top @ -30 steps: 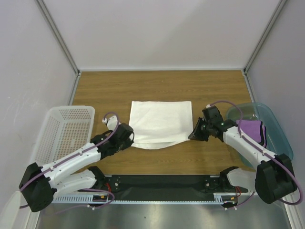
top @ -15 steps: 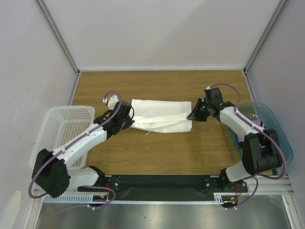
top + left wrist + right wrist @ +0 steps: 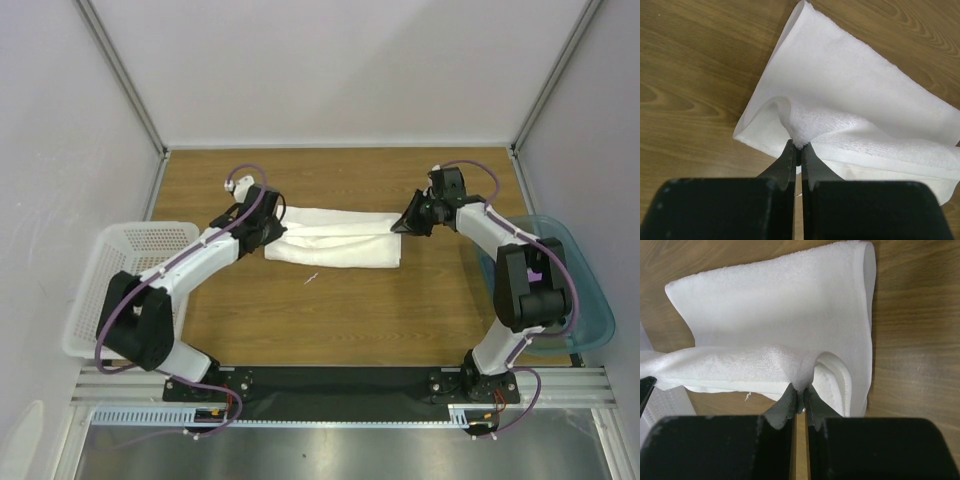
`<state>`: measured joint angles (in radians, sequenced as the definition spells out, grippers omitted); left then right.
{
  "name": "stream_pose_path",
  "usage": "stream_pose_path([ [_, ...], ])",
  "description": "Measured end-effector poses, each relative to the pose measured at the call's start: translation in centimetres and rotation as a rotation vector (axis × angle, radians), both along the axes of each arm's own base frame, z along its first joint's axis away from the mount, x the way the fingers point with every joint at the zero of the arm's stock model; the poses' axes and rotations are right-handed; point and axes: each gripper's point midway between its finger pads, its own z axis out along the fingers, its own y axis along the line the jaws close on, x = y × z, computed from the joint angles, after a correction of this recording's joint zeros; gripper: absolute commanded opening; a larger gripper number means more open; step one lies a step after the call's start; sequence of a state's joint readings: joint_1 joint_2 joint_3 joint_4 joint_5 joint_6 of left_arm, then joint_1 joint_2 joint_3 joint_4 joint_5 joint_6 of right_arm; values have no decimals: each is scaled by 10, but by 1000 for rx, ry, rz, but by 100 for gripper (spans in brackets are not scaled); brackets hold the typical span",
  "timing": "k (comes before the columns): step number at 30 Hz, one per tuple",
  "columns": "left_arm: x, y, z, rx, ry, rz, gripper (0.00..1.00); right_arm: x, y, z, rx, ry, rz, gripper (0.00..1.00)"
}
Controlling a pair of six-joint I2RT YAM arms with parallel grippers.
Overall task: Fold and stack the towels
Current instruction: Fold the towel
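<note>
The white towel (image 3: 335, 240) lies mid-table, folded into a long narrow strip. My left gripper (image 3: 276, 229) is shut on the towel's left corner; in the left wrist view the jaws (image 3: 800, 146) pinch a bunched bit of white towel (image 3: 855, 100). My right gripper (image 3: 399, 227) is shut on the right corner; in the right wrist view the jaws (image 3: 801, 390) pinch the white towel (image 3: 775, 320) at its upper layer. A bit of the purple towel (image 3: 538, 274) shows in the teal bin behind the right arm. The navy towel is hidden.
A white perforated basket (image 3: 120, 300) stands at the left table edge. A translucent teal bin (image 3: 585, 300) stands at the right edge. A small white thread (image 3: 312, 278) lies on the wood in front of the towel. Grey walls enclose the table.
Both grippers have carried the towel's near edge away from the arms toward the far edge. The towel went from a wide square to a narrow folded strip.
</note>
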<state>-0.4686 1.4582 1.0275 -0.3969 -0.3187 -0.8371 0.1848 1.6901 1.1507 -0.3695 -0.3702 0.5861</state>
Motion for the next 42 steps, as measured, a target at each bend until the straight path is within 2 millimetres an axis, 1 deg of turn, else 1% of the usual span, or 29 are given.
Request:
stream_pose_path([
  [3, 7, -2, -10, 6, 18, -3, 0, 5, -2, -7, 3, 13, -2, 0],
  [7, 13, -3, -23, 11, 50, -5, 0, 7, -4, -20, 4, 43, -5, 0],
  [9, 17, -3, -25, 11, 55, -5, 0, 8, -5, -23, 5, 51, -7, 0],
  [16, 39, -7, -25, 15, 43, -12, 0, 20, -9, -21, 25, 38, -14, 0],
  [21, 42, -5, -23, 21, 34, -15, 0, 28, -7, -11, 42, 6, -8, 0],
  [26, 46, -6, -19, 27, 25, -23, 0, 28, -7, -12, 38, 5, -6, 0],
  [29, 54, -8, -18, 33, 16, -31, 0, 29, -9, -14, 34, 8, -9, 0],
  [32, 61, -10, -25, 37, 24, -29, 0, 31, -10, -24, 30, 21, -11, 0],
  [37, 66, -7, -49, 54, 65, -21, 0, 38, -10, -42, 23, 53, -14, 0],
  [38, 67, -7, -55, 59, 79, -19, 0, 39, -10, -43, 23, 53, -14, 0],
  [42, 72, -5, -66, 66, 95, -12, 0, 46, -9, -44, 22, 42, -11, 0],
])
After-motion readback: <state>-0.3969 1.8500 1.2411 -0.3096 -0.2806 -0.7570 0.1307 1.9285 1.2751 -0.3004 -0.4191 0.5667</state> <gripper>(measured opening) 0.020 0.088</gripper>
